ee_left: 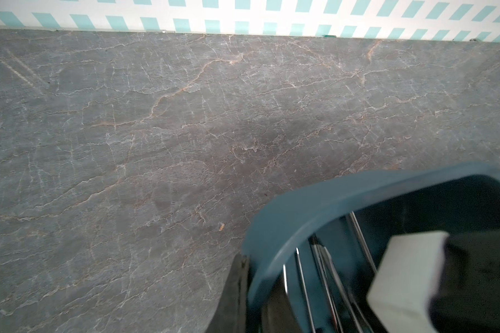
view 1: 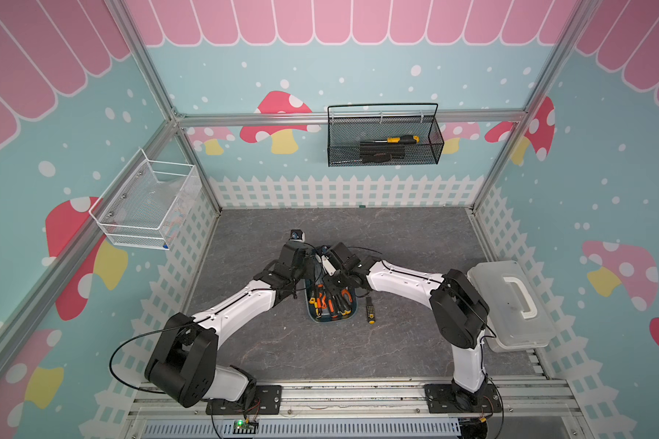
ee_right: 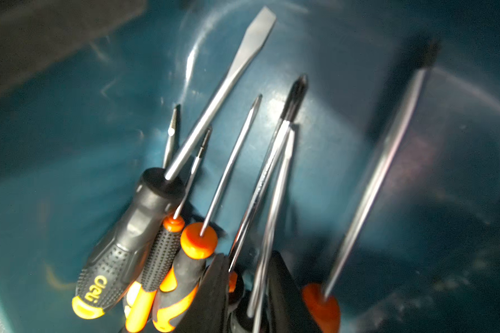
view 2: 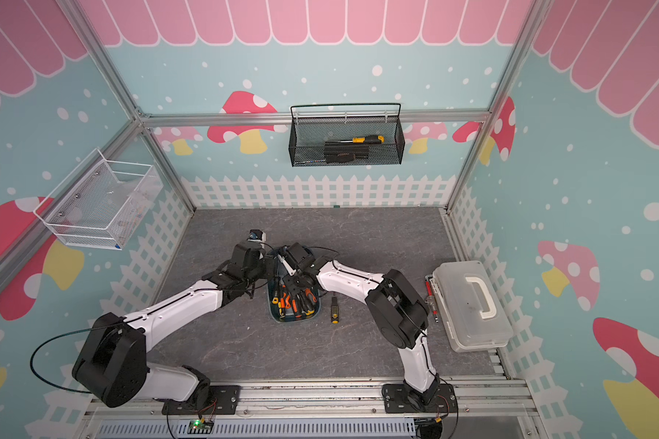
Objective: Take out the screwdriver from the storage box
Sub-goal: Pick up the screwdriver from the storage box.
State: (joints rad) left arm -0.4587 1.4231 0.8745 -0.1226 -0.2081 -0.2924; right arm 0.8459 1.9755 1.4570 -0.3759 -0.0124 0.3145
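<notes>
Shallow teal-blue plastic storage box (view 1: pixel 331 321) sits mid-way on the grey marbled worktop (view 1: pixel 282 342), between the two arms. Inside lie several steel screwdrivers (ee_right: pixel 198 240) with orange-and-black handles at the near end. The right claw (ee_right: pixel 247 259) is inside the box, its fingers narrowly apart astride two shafts; cannot tell whether they pinch. The left claw (ee_left: pixel 243 288) is clamped on the box rim, one dark finger against the outer wall. A black-and-yellow screwdriver (view 1: pixel 370 309) lies on the worktop just beside the box.
</notes>
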